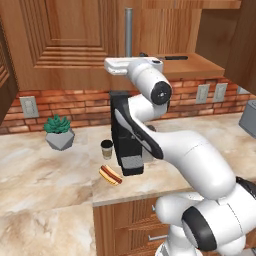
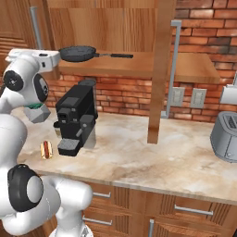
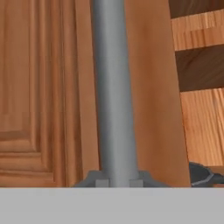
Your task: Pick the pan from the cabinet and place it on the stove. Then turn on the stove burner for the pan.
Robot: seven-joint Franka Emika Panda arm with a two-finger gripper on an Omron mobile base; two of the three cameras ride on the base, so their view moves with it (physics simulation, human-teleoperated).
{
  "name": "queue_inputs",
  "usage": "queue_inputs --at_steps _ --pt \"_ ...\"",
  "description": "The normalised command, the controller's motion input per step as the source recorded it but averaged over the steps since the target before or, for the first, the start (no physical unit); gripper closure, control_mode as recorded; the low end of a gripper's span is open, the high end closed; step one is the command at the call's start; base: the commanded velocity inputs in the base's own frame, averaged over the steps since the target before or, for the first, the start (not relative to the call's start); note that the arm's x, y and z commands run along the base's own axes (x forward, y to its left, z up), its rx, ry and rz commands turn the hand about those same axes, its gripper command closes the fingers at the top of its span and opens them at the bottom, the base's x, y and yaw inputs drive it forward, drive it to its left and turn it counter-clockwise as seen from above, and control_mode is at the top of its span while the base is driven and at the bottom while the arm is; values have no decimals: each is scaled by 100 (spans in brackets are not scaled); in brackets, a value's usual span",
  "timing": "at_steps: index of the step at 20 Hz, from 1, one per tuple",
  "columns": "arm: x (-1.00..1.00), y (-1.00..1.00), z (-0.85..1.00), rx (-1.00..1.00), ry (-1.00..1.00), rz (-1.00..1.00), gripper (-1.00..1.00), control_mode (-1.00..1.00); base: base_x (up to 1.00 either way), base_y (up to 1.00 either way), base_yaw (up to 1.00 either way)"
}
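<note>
The pan (image 2: 77, 53) lies on the shelf of the open cabinet (image 2: 139, 65), its long black handle (image 1: 175, 57) pointing right; a dark bit of the pan (image 3: 203, 175) shows at the lower right of the hand view. My gripper (image 1: 128, 62) is up at the left cabinet door (image 1: 65, 40), shut on that door's vertical silver bar handle (image 3: 111, 87). The bar runs straight down the middle of the hand view, and my fingertips show at the bottom there. From the right base view the gripper (image 2: 34, 53) sits just left of the pan. The stove is out of view.
The cabinet's right door (image 2: 162, 69) stands open, edge-on. On the marble counter below stand a black coffee machine (image 1: 127, 135), a small cup (image 1: 106, 149), a hot dog (image 1: 110, 175) and a potted plant (image 1: 59, 131). A silver toaster (image 2: 227, 136) is at the right.
</note>
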Motion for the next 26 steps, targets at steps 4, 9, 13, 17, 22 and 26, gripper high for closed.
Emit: queue_inputs --at_steps 4,9,13,17,22,26 --pt "-32 55 0 0 1 0 100 -100 0 0 0" --pt "-27 68 0 0 2 0 100 -100 0 0 0" --pt "-38 76 0 0 1 0 100 -100 0 0 0" --pt "-41 75 0 0 0 2 100 -100 0 0 0" --pt "-46 73 0 0 0 3 100 -100 0 0 0" --pt "-53 74 0 0 0 3 100 -100 0 0 0"
